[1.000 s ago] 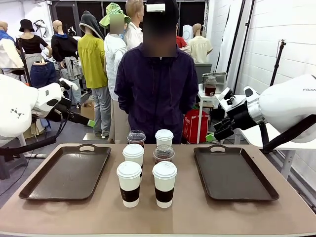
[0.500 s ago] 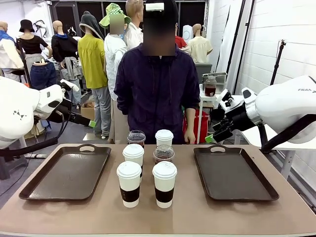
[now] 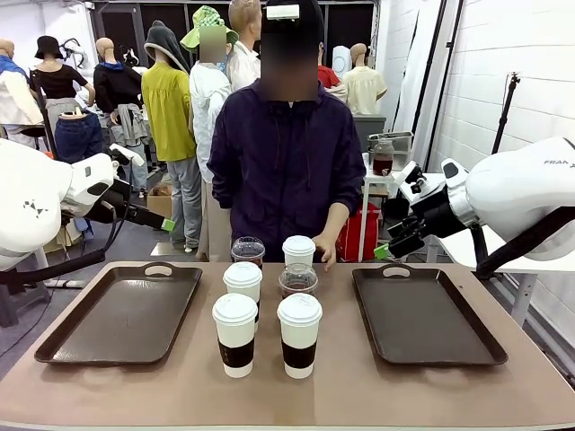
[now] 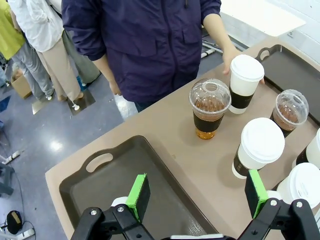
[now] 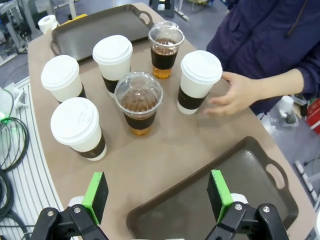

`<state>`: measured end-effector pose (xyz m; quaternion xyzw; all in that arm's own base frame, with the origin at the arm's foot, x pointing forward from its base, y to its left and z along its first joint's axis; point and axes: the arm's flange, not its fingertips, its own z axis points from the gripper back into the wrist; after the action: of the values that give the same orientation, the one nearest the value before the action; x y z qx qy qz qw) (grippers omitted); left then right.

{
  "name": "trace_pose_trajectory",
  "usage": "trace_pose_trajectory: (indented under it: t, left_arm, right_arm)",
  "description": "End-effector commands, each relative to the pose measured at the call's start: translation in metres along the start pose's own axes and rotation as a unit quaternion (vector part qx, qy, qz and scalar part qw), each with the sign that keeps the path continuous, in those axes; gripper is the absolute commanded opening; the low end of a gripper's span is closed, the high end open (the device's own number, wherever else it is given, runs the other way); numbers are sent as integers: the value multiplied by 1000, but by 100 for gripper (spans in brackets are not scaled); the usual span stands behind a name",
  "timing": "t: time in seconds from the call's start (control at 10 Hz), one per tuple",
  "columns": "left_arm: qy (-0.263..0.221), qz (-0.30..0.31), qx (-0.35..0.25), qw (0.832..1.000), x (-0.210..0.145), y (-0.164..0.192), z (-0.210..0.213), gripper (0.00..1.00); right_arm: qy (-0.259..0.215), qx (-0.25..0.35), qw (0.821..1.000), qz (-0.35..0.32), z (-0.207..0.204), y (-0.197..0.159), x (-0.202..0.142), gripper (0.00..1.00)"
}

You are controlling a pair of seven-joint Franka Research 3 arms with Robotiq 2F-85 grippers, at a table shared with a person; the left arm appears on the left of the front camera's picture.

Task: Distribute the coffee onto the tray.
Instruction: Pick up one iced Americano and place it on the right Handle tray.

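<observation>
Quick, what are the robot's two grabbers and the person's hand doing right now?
Left gripper: open, empty.
Right gripper: open, empty.
Person's hand: open, beside a white cup, not gripping it.

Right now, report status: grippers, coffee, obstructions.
Left gripper open, empty, by left tray. Right gripper open, empty, by right tray. Six cups clustered mid-table, none on trays. Person's hand beside far white cup.
</observation>
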<state>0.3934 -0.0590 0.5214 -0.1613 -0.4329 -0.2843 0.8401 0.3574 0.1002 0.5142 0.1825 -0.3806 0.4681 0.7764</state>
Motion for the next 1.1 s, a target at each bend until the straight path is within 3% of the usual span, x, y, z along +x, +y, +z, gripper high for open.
trace_pose_trajectory:
  t: [0.0,0.6,1.0]
  left_arm:
    - [2,1,-2,1000,0,1,1,100]
    - [2,1,-2,1000,0,1,1,100]
    - [2,1,-2,1000,0,1,1,100]
  right_arm:
    - [-6,8,1000,2,0,-1,-1,100]
    - [0,1,1000,0,0,0,0,100]
    - [-31,59,995,70,-12,-47,3,100]
